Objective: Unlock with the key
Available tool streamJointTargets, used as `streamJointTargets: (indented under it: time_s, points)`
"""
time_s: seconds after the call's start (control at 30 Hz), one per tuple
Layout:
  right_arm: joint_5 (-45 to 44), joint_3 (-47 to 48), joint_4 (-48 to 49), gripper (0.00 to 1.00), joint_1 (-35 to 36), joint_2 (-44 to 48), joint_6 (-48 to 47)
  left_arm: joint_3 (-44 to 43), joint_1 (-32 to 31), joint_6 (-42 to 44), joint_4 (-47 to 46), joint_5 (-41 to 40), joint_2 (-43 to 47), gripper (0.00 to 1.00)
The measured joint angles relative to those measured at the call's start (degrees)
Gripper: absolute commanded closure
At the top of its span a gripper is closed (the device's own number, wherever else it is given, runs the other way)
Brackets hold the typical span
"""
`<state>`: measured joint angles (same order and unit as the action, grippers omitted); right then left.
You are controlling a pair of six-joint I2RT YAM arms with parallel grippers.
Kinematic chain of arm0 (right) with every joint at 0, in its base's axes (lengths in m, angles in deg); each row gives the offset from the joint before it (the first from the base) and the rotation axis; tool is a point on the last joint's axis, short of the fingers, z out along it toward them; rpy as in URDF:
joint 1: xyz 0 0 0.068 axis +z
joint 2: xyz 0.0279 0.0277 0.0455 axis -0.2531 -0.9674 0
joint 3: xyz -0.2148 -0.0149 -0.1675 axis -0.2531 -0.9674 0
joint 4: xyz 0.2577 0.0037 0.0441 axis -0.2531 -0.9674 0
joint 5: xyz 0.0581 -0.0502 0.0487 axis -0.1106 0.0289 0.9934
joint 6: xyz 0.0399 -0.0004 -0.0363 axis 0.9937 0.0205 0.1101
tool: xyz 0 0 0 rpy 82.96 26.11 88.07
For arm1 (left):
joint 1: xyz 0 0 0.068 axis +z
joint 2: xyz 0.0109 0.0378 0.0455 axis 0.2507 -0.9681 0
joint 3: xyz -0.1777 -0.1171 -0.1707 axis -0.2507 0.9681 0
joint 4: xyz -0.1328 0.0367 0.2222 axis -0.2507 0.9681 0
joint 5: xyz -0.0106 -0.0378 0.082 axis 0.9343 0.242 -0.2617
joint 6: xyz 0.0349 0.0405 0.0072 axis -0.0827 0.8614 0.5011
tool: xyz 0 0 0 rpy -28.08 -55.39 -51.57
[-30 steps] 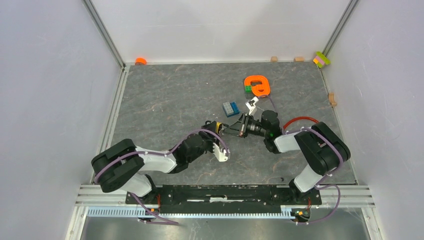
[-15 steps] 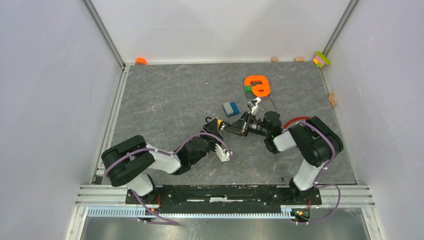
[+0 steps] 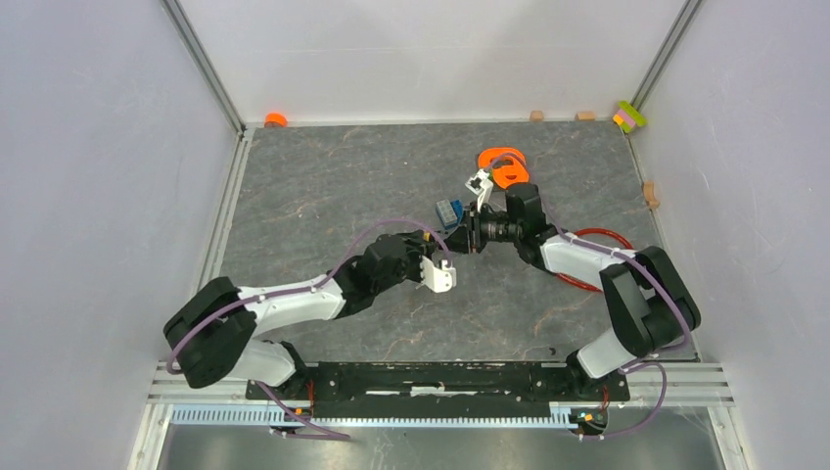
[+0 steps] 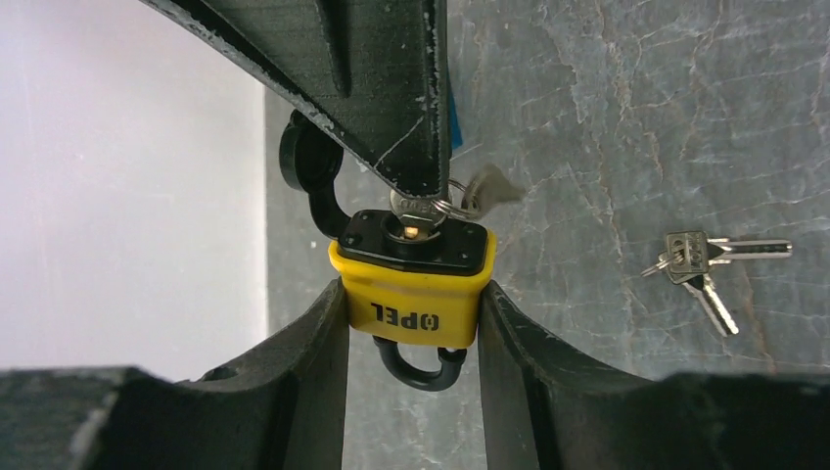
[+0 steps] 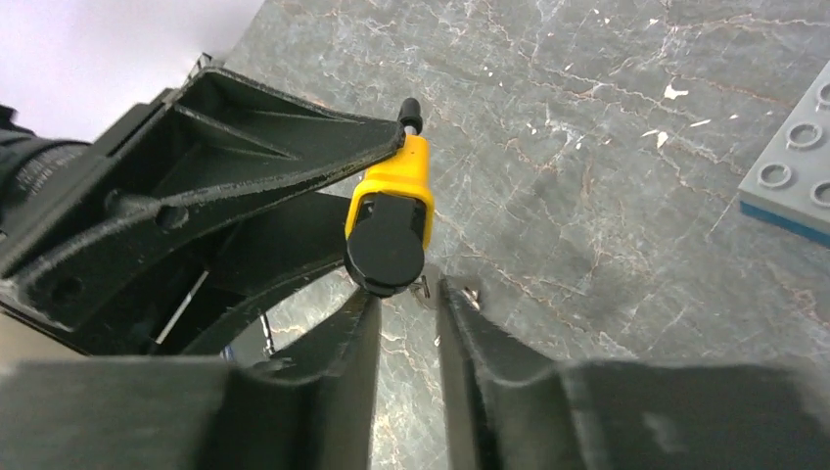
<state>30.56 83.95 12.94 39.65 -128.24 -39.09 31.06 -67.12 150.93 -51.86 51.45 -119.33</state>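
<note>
Left wrist view is showing the left gripper (image 4: 411, 304) clamping the yellow padlock (image 4: 411, 274) between its fingers, with the shackle (image 4: 421, 367) pointing back toward the wrist. The key (image 4: 416, 208) is sitting in the keyhole beyond the fingertips. The right gripper (image 5: 409, 291) is straddling the key head, jaws narrowly apart; whether it is pinching cannot be told. Insertion is looking complete. The shackle is appearing seated, so turning and release are remaining. A spare key bunch (image 4: 700, 264) is lying to the right of the left gripper.

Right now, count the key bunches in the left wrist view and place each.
2. One key bunch is plugged into the yellow padlock held by the left gripper; the other bunch lies loose on the table to its right in that view. Others may be hidden.
</note>
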Motion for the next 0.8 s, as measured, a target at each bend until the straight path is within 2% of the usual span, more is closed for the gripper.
streamJointTargets:
  time_s: [0.13,0.3,0.53,0.8]
  points:
    - [0.7,5.0,-9.1,0.43,-0.3,0.2,-8.7,-4.2,2.7,-6.2,8.6,5.5,1.6,0.98]
    - [2.3,7.8,-15.4,0.29,-0.8,1.8,-14.8,-6.6,5.3,-11.4,14.9,11.1,3.1,0.98]
    - [4.3,7.8,-14.8,0.22,-1.1,4.7,-13.7,-6.8,6.8,-15.0,18.4,15.6,3.4,0.98]
    - [4.3,7.7,-11.0,0.17,-0.9,0.6,-8.2,-8.0,7.2,-18.1,19.6,18.1,3.4,0.98]
